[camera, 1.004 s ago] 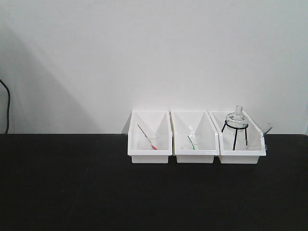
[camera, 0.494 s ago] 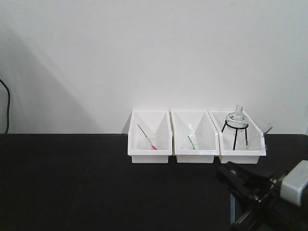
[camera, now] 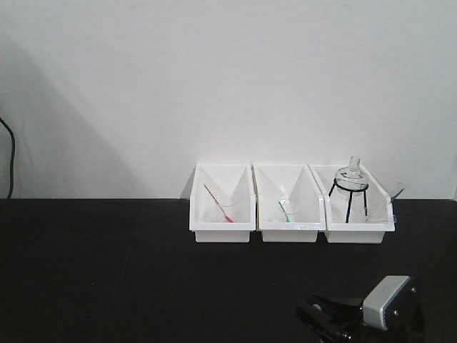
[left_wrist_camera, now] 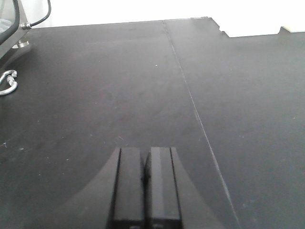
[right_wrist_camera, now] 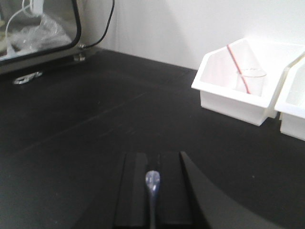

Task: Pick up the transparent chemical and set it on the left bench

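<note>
Right pincer (camera: 318, 314) dropped lower and leftward since half a second ago, clenched on a thin clear rod (right_wrist_camera: 152, 183); left pincer (left_wrist_camera: 145, 183) clenched empty; transparent chemical (camera: 373, 211) held in right pincer.

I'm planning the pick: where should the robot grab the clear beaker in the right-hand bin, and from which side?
Probably the upper wall of the clear beaker, lowering in from above and front: the white bin walls enclose it, the black tripod crowds its left, and its rod leans to the right.
</note>
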Controlling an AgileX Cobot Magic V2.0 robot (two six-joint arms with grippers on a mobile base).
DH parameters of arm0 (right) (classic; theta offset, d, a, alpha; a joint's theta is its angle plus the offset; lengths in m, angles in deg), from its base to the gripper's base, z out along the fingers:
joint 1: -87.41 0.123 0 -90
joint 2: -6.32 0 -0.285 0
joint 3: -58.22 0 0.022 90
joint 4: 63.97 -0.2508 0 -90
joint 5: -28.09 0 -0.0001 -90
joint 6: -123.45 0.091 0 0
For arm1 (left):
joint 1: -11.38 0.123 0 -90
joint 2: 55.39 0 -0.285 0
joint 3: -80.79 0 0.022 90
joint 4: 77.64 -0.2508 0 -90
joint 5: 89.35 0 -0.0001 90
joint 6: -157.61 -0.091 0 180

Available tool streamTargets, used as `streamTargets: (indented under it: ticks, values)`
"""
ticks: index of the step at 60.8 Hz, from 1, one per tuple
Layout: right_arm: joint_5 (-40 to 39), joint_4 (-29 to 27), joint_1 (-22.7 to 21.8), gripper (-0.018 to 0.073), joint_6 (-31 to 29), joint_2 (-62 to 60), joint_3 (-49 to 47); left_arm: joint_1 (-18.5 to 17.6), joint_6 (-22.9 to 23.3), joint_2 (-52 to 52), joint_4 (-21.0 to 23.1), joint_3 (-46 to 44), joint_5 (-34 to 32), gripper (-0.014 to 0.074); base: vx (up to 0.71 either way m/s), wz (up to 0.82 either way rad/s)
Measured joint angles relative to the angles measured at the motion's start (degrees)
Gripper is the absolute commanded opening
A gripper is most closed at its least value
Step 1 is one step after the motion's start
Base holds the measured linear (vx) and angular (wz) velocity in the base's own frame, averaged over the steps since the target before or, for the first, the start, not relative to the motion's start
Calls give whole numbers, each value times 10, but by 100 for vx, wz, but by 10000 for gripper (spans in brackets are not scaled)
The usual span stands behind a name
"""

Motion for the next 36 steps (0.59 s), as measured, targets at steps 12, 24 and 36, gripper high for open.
streamTargets:
  ticks: [12,24,36]
  values:
    - [-3,17,0,561,-18,4,0,0,0,0,0,0,0,-3,0,0]
    - [-4,18,0,563,-14,0,0,0,0,0,0,0,0,-3,0,0]
    - [37,-20,0,165,70,-67,0,0,0,0,0,0,0,-3,0,0]
